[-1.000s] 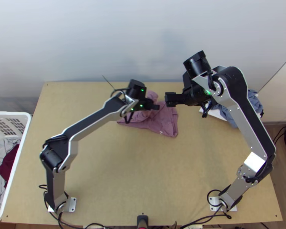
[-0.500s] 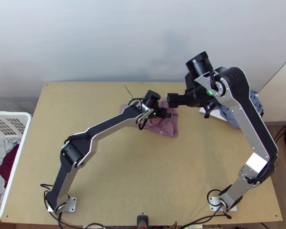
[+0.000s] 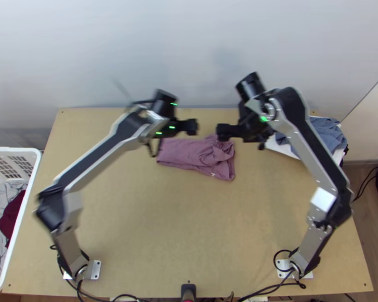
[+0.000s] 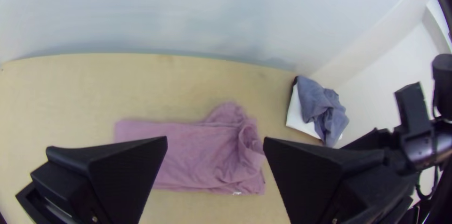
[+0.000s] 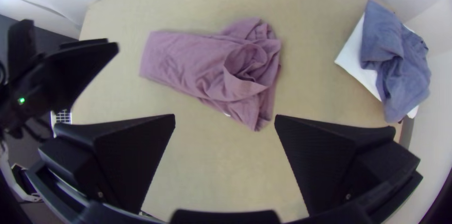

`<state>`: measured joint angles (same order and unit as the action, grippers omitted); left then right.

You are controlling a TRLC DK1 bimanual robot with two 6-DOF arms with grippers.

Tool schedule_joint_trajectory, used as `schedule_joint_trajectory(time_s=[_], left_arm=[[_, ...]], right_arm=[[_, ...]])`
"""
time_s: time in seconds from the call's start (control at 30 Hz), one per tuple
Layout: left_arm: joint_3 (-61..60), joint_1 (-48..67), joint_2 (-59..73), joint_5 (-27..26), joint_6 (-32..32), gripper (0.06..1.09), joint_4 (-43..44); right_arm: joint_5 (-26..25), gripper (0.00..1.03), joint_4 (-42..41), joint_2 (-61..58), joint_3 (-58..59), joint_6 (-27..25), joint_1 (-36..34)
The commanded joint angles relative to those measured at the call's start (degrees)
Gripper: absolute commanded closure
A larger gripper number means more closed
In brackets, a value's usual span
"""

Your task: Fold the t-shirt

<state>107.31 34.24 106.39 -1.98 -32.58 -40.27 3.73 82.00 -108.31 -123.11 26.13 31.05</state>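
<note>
The left claw (image 4: 215,140) has its two fingers wide apart, and nothing is between them. The right claw (image 5: 225,117) is also spread wide and holds no cloth. In the top view the two claws are near each other, above the back part of the table (image 3: 189,216). If both go down together for the same piece of cloth, I think they could knock one another.

The t-shirt (image 5: 183,59) lies on the table near the far edge, already made into a long narrow strip. Its flat end (image 5: 155,54) is quite neat, but the bunched end (image 5: 240,90) is rolled up around a loose opening. Folding over this lump would probably give a thick, crooked packet. A claw closing there may take only the upper layer, because the layers are loose, and then the strip would twist or slide. So it seems wise to smooth this end first.

Farther out, a blue cloth (image 5: 395,59) lies on a white thing (image 5: 353,59) at the table's right side. The right arm (image 3: 315,151) passes across it in the top view; a low swing of the elbow might drag the cloth.
</note>
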Motion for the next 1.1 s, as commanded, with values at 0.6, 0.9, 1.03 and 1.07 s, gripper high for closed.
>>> schedule_joint_trajectory(time_s=[0.6,0.9,1.03,1.07], left_arm=[[-28.1,-14.8,-26.3,0.0,-1.9,0.1,-1.4],[-27.8,-15.1,-27.3,0.2,-2.6,0.1,-2.1],[-28.4,-17.1,-28.1,0.3,-1.8,0.1,-2.6],[-28.6,-17.6,-28.3,0.3,-1.5,0.1,-2.7]], right_arm=[[0.8,0.04,-20.7,-16.1,20.8,-0.1,0.9],[0.8,0.04,-21.1,0.1,22.1,2.7,0.2],[-1.3,0.04,-22.9,1.7,20.3,1.4,3.4],[-3.6,0.04,-23.2,1.7,20.3,0.7,5.1]])
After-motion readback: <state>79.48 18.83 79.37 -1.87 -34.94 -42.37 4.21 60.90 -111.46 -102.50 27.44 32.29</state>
